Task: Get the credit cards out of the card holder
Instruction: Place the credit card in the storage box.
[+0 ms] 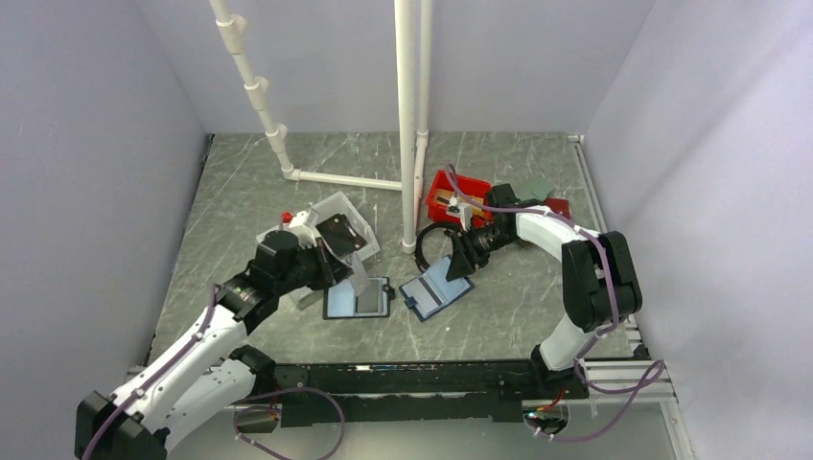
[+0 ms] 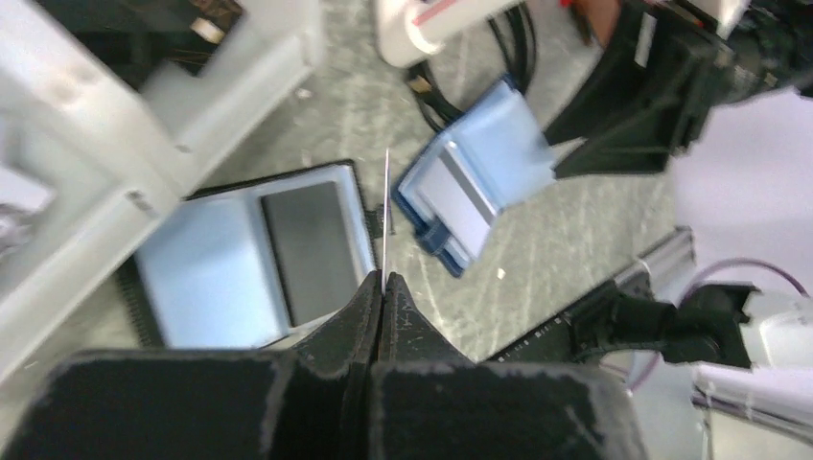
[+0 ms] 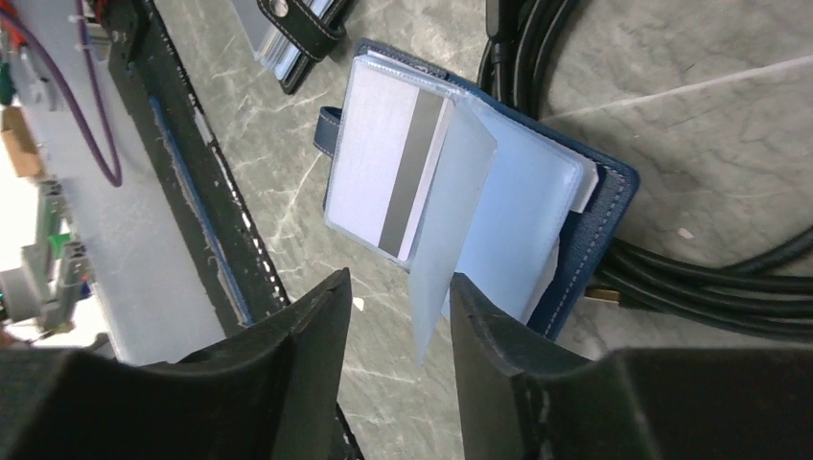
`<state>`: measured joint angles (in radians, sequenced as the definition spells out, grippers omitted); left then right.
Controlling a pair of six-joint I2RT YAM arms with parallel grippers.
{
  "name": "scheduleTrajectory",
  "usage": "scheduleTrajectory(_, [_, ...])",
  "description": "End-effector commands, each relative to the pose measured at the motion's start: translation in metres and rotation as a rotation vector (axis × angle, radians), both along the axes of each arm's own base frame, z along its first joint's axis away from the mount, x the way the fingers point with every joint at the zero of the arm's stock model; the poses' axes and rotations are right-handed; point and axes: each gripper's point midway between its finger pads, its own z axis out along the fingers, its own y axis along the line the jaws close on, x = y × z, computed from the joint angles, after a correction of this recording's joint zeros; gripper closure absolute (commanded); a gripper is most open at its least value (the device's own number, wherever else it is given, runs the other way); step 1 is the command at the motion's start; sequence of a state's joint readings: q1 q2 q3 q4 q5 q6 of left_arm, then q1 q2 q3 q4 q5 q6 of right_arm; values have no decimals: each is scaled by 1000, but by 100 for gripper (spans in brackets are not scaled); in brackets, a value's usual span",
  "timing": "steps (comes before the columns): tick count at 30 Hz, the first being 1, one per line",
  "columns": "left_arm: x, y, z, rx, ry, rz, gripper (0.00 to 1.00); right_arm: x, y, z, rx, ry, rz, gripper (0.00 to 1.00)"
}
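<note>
Two containers stand on the bench [image 1: 288, 172] beyond the card holder [image 1: 436, 289]. A clear tub [image 1: 336, 206] sits behind it and to its left with a dark brown flat thing [image 1: 337, 233] inside. A red bin [image 1: 470, 184] sits straight behind it, and I cannot make out its small contents.

From my seat the card holder lies open on the bench, light-blue inside up and navy cover underneath. One clear pocket holds a pale card [image 3: 383, 153] with a grey stripe, still fully inside. A translucent sleeve leaf [image 3: 451, 192] stands up from the holder between the fingers of my right hand [image 3: 398, 283]. That hand is spread, with a gap on the leaf's left side, and I cannot tell whether the other finger touches it.

Just left of the card holder lies a black-edged folio [image 2: 220, 268] with a light-blue panel and a grey panel. My left hand [image 2: 382, 283] hangs above the folio's back edge, clamped tight on a thin card [image 2: 385, 206] that stands upright and shows edge-on in the left wrist view.

A black cable [image 3: 709, 278] loops behind the card holder, right against its navy edge.
</note>
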<state>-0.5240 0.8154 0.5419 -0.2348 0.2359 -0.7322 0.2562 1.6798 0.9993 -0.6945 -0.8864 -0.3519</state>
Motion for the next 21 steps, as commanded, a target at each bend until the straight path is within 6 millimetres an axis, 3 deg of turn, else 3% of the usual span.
scheduleTrajectory(1, [1,55,-8,235,42,174,100,17,-8,24,-25,-169,-2,53])
scheduleTrajectory(6, [11,84,-10,298,54,346,100,19,-12,29,-25,-188,-14,51])
scheduleTrajectory(13, [26,120,6,316,-13,564,100,19,-12,32,-15,-194,-14,50])
scheduleTrajectory(21, [60,129,-1,289,14,614,100,18,-12,34,-9,-194,-11,47])
